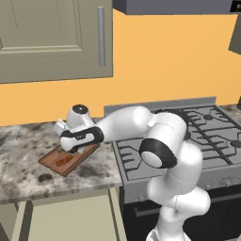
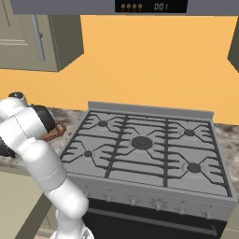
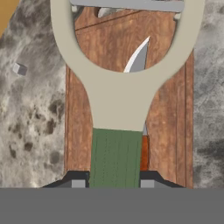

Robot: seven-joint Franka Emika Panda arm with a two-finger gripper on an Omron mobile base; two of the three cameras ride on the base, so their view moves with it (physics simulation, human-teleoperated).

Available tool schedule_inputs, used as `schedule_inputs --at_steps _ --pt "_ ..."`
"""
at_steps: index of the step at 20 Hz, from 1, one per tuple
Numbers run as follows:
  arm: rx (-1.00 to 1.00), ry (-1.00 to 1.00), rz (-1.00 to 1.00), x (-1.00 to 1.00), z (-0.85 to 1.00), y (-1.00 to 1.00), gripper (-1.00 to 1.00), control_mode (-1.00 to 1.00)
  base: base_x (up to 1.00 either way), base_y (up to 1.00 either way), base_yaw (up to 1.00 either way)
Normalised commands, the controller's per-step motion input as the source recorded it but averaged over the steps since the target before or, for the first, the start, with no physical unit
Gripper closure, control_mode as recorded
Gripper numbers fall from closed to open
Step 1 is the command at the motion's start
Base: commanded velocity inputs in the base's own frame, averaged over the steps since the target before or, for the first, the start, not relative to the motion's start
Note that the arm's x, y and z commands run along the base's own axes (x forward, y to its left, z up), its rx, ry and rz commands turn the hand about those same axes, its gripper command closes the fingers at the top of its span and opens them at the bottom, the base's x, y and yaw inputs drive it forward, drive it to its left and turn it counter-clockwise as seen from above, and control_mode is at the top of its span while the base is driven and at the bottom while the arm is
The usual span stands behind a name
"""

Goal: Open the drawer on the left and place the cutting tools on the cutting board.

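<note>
Speckled counter (image 3: 35, 109) bears the cutting board (image 3: 166, 131); above it the claw (image 3: 114, 183) clenches a green-handled peeler (image 3: 116, 127), over a knife (image 3: 139, 59).

Knife (image 3: 139, 59) on the cutting board (image 3: 168, 109), mostly behind the green-handled peeler (image 3: 118, 109).

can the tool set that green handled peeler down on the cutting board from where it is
Probably yes. The tool grips the green-handled peeler right above the cutting board, with a knife lying beneath it, so it may land on that blade.
</note>
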Motion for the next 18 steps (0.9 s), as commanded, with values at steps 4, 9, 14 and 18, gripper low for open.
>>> schedule_inputs --at_steps 4,9,14,18 --pt "-0.05 0.00 0.00 0.13 -0.15 0.03 1.00 -1.00 0.00 0.00 0.00" --pt "-0.04 0.00 0.00 0.17 -0.15 0.00 1.00 -1.00 0.00 0.00 0.00" --pt "-0.03 0.00 0.00 0.22 -0.11 0.15 -1.00 -1.00 0.00 0.00 0.00" --pt "0.00 0.00 -0.02 0.40 0.00 0.21 -1.00 -1.00 0.00 0.00 0.00"
